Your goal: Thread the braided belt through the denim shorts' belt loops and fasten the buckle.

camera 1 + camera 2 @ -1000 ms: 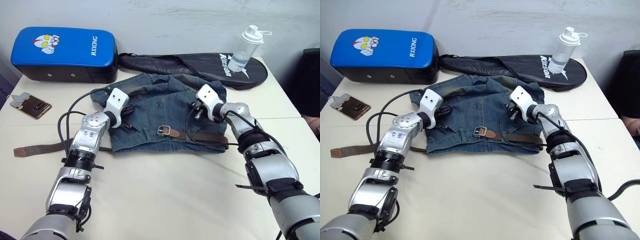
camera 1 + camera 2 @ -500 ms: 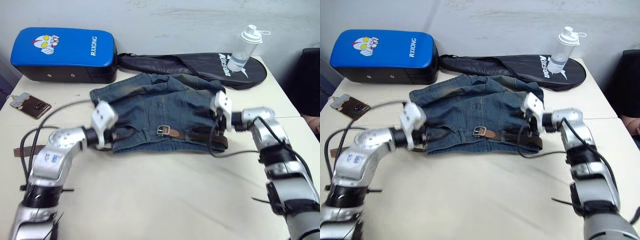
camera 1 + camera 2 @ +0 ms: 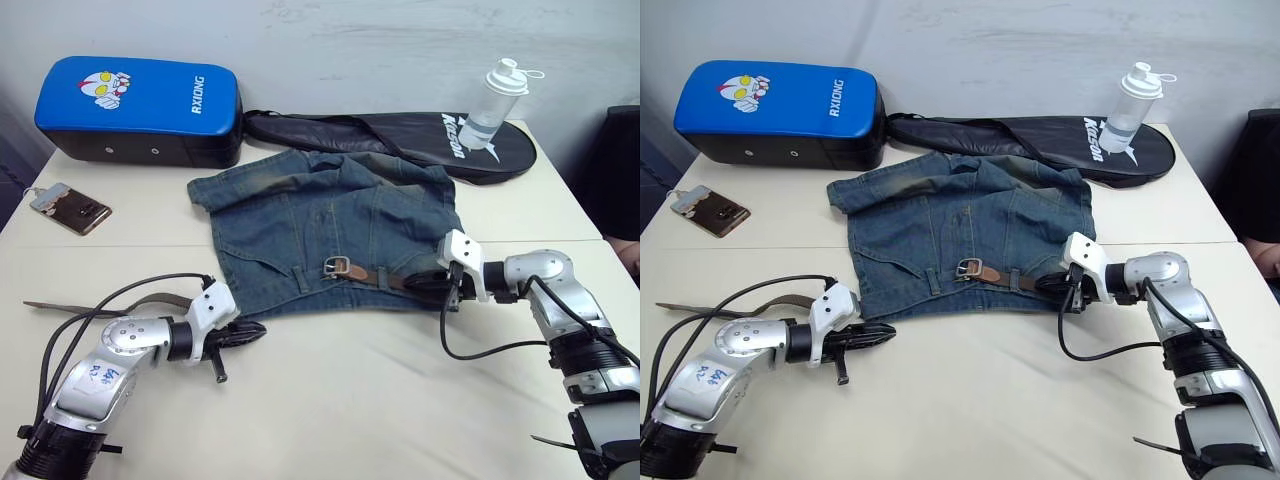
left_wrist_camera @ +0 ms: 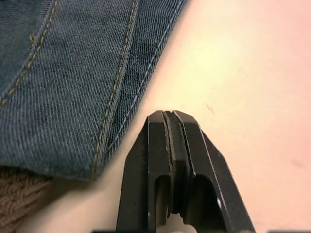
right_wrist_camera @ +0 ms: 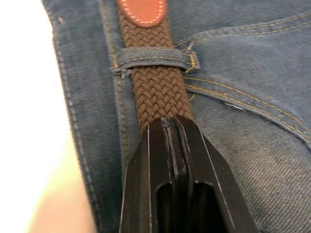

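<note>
Faded blue denim shorts lie flat on the cream tabletop. The dark-brown braided belt passes under at least one blue denim belt loop on the waistband; its silver rectangular buckle sits mid-waistband, fastening unclear, and its far end trails off the shorts' left side. Threading judged partial. Left gripper: jaws pressed together, empty, just beside the hem. Right gripper: jaws pressed together over the belt; whether pinching it, cannot tell.
</note>
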`<state>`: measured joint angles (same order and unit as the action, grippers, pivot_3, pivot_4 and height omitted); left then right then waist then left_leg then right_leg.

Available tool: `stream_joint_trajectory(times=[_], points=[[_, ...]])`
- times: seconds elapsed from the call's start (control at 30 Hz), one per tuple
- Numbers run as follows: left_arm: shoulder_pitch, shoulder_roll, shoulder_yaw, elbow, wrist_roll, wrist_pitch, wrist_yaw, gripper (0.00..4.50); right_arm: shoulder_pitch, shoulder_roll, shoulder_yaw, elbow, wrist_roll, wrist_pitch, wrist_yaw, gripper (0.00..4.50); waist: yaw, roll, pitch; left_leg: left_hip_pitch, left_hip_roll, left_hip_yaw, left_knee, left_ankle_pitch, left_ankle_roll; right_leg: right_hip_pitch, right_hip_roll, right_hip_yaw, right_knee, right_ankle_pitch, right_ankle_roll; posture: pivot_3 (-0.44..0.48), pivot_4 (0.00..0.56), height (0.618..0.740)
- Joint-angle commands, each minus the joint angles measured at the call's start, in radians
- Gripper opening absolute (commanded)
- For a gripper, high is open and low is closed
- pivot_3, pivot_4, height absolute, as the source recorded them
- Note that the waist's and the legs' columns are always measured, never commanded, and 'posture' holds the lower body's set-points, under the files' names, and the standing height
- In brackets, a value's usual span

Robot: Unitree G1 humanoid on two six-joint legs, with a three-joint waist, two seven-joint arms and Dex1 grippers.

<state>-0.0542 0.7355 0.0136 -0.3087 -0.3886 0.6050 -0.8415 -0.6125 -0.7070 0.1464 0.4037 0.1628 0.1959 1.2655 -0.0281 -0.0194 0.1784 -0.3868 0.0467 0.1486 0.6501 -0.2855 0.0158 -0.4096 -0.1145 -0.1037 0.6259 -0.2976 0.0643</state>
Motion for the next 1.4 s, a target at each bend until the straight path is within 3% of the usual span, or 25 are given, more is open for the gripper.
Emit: stream_joint_trajectory(times=[0.03,0.2,0.37,0.47,0.57,0.7,0.73,0.77,0.93,1.07,1.4], points=[[0.008,-0.056,0.25,-0.134,-0.269,0.138,0.06,0.0,-0.044,0.001,-0.037,-0.036,0.074,0.075,0.064,0.05,0.0,0.0,0.002,-0.001,0.0,0.0,0.0,0.0,0.0,-0.001,0.0,0.0,0.0,0.0,0.0,0.0,0.15,0.74],[0.198,-0.063,0.651,-0.322,-0.721,0.334,0.207,0.0,-0.087,-0.015,-0.052,-0.189,0.194,0.248,0.147,0.05,-0.015,0.003,0.004,-0.003,0.001,-0.001,-0.002,0.004,0.005,-0.004,0.0,-0.001,0.001,-0.001,-0.001,0.0,0.15,0.74],[0.426,-0.04,0.959,-0.34,-0.864,0.398,0.378,0.0,-0.173,0.023,-0.009,-0.247,0.227,0.389,0.15,0.05,-0.017,0.0,0.008,-0.002,0.001,-0.002,0.0,0.002,0.008,-0.002,0.0,-0.001,0.001,-0.001,-0.002,0.0,0.15,0.74],[0.548,-0.05,1.168,-0.206,-1.1,0.395,0.63,0.96,-0.254,0.08,0.034,-0.244,0.224,0.369,0.178,1.03,-0.015,0.0,0.008,-0.002,0.001,-0.003,-0.001,-0.002,0.003,-0.003,0.0,-0.002,0.001,-0.002,-0.004,0.0,0.15,0.74],[0.648,-0.102,1.248,-0.169,-1.199,0.35,0.816,2.15,-0.312,0.13,0.057,-0.224,0.223,0.355,0.195,2.28,-0.017,0.001,0.009,-0.002,0.002,-0.003,-0.003,-0.003,0.002,-0.004,0.0,-0.002,0.001,-0.004,-0.007,0.0,0.15,0.74],[0.743,-0.18,1.224,-0.194,-1.231,0.294,0.99,3.93,-0.341,0.173,0.076,-0.201,0.21,0.326,0.201,4.26,-0.013,0.0,0.008,-0.003,0.001,-0.003,-0.003,-0.005,-0.002,-0.004,0.0,-0.002,-0.001,-0.005,-0.008,0.0,0.15,0.74],[0.757,-0.196,1.206,-0.197,-1.224,0.282,1.036,4.32,-0.345,0.18,0.078,-0.196,0.206,0.316,0.197,4.5,-0.012,0.0,0.008,-0.003,0.001,-0.003,-0.002,-0.005,-0.002,-0.004,0.0,-0.002,-0.002,-0.005,-0.009,0.0,0.15,0.74],[0.767,-0.203,1.193,-0.199,-1.222,0.271,1.068,4.46,-0.347,0.184,0.078,-0.192,0.203,0.31,0.196,4.5,-0.01,0.0,0.008,-0.003,0.001,-0.003,-0.002,-0.006,-0.002,-0.004,0.0,-0.002,-0.003,-0.005,-0.009,0.0,0.15,0.74],[0.552,-0.317,1.026,-0.205,-1.373,0.048,1.365,4.46,-0.349,0.186,0.088,-0.196,0.186,0.291,0.195,4.5,0.003,0.0,0.008,-0.004,0.0,-0.003,-0.002,-0.008,0.003,-0.003,-0.001,-0.002,-0.004,-0.005,-0.008,0.0,0.15,0.74],[0.413,-0.28,0.884,-0.091,-1.347,0.0,1.604,4.46,-0.344,0.184,0.074,-0.218,0.186,0.29,0.16,4.5,-0.004,-0.002,0.007,-0.003,0.001,-0.003,-0.001,-0.006,0.001,-0.003,-0.001,-0.003,0.0,-0.004,-0.008,0.0,0.15,0.74],[-0.009,-0.198,0.725,0.305,-1.039,-0.078,1.638,4.46,-0.267,0.094,0.039,-0.369,0.183,0.379,0.053,4.5,0.008,-0.002,0.007,-0.002,0.001,-0.003,-0.001,0.002,0.001,-0.003,0.001,-0.004,0.002,-0.004,-0.007,0.0,0.15,0.74]])
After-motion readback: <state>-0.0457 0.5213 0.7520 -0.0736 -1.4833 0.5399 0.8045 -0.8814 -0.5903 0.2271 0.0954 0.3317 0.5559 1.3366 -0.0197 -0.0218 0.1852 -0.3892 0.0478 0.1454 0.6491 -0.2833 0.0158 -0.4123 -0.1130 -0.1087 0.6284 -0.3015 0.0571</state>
